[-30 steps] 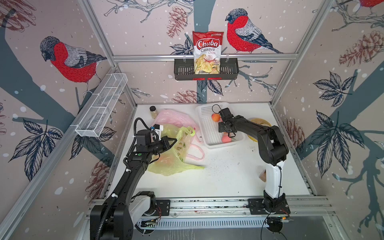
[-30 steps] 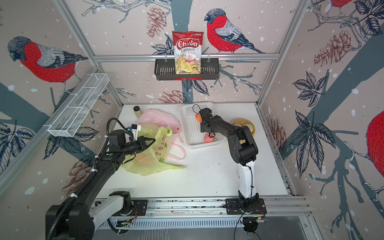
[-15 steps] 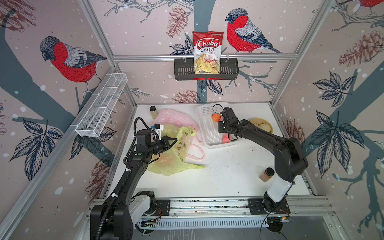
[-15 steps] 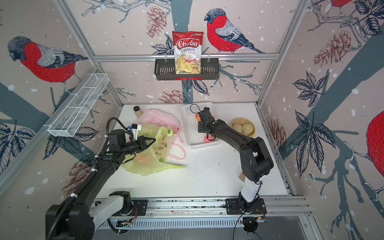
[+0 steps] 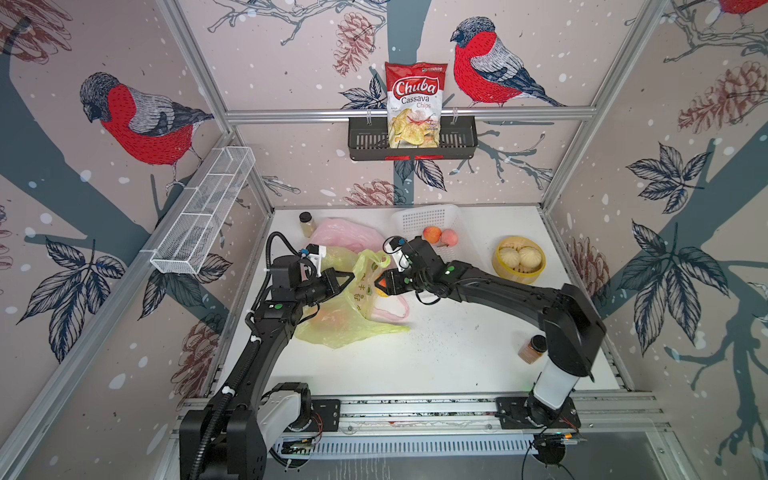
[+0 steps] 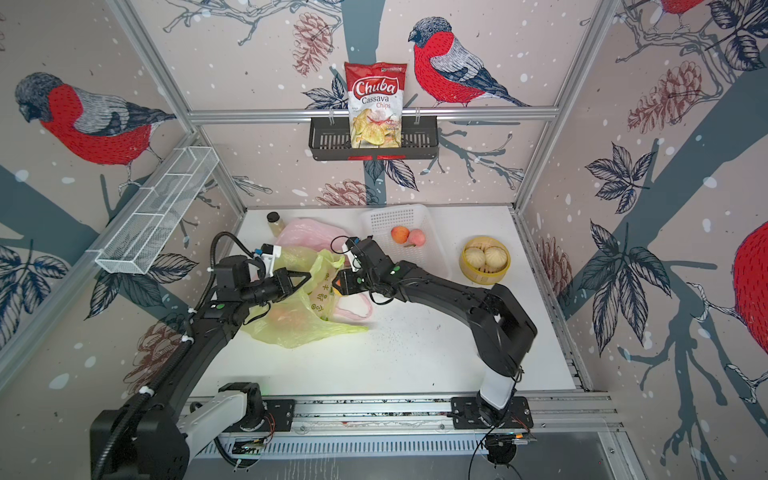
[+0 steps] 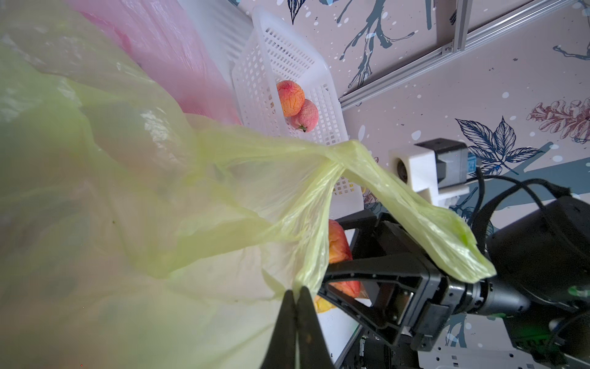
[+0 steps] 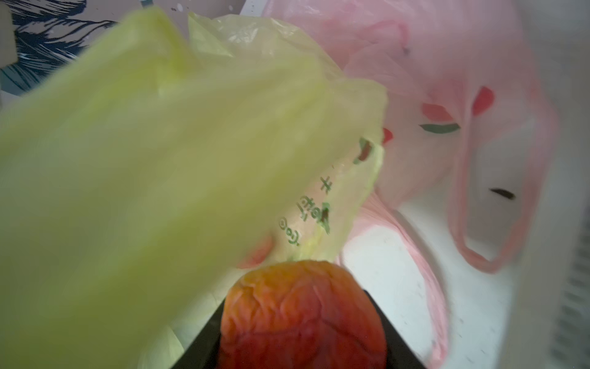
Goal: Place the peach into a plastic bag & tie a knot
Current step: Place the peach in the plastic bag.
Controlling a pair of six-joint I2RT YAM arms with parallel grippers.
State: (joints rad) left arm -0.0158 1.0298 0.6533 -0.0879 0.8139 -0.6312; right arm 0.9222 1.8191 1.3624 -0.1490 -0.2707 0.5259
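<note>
Behind yellow-green translucent plastic bag, orange-red wrinkled peach half hidden, clamped in right gripper; left gripper pinching bag rim; white tabletop, bird-print walls.

Bright even light, blurred wrist close-ups

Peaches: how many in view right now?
3. One peach and another lie in the white basket; a third is gripped in the right pincer beside the yellow-green bag. An orange blur inside it may be a fourth.
</note>
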